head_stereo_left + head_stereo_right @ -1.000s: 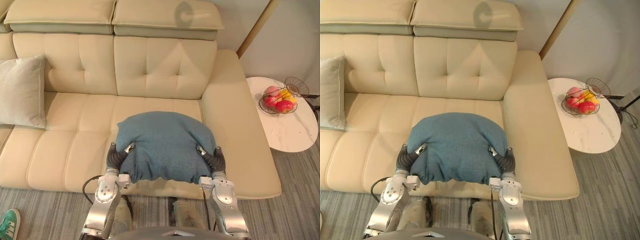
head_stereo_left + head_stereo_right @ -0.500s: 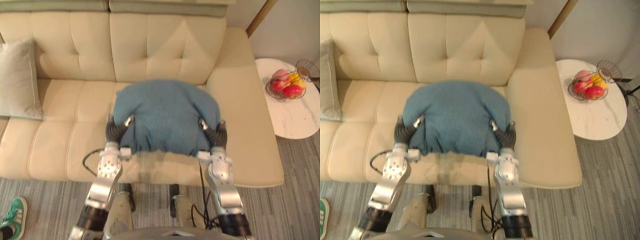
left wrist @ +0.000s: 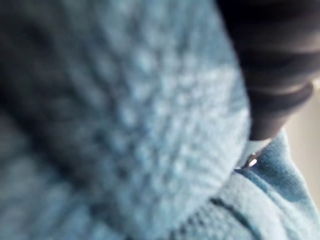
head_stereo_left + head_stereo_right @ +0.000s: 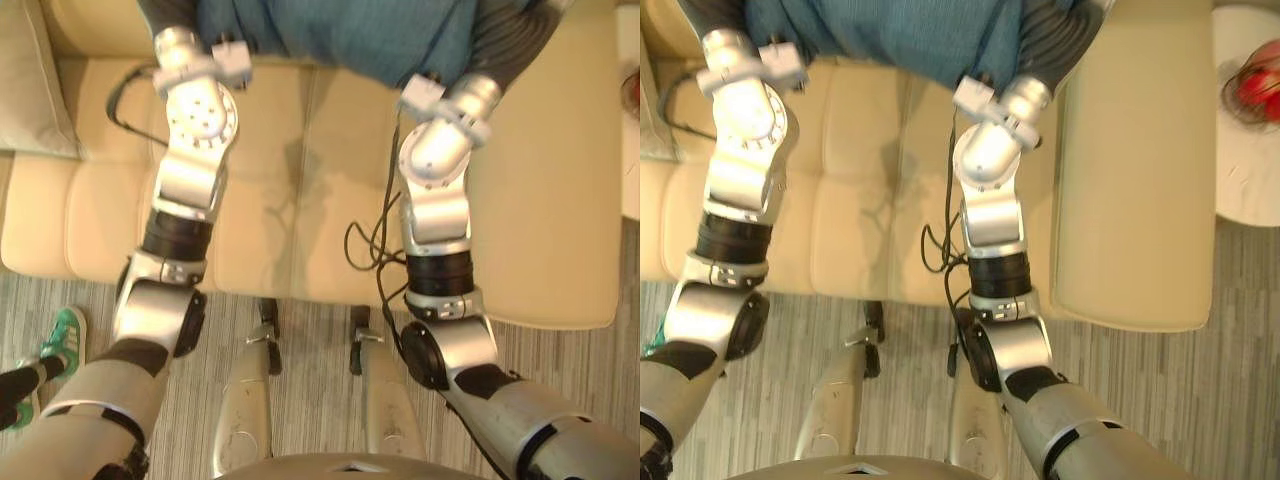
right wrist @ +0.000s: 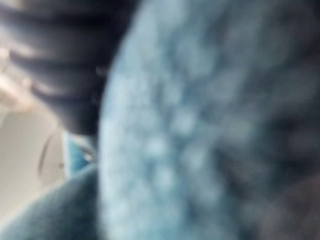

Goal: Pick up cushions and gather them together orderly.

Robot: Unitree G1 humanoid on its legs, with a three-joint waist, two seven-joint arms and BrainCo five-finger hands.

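The blue knitted cushion (image 4: 340, 30) hangs at the top edge of the head views, above the sofa seat (image 4: 300, 190). My left hand (image 4: 165, 12) presses against its left side and my right hand (image 4: 515, 35) against its right side, both arms stretched forward. Close up, the cushion's blue cloth (image 3: 125, 125) lies right beside the left hand's dark cover (image 3: 275, 60). The same blue cloth (image 5: 200, 125) presses on the right hand's cover (image 5: 65, 60). A pale grey cushion (image 4: 30, 80) leans on the sofa at the far left.
The cream sofa's wide right arm (image 4: 560, 200) runs down the right side. A round white side table (image 4: 1250, 150) with a wire fruit bowl (image 4: 1260, 85) stands beyond it. A person's green shoe (image 4: 60, 335) rests on the striped floor at lower left.
The camera has tipped downward, so the whole picture shifted. Both arms have stretched out and lifted the blue cushion off the front of the seat, toward the sofa's back.
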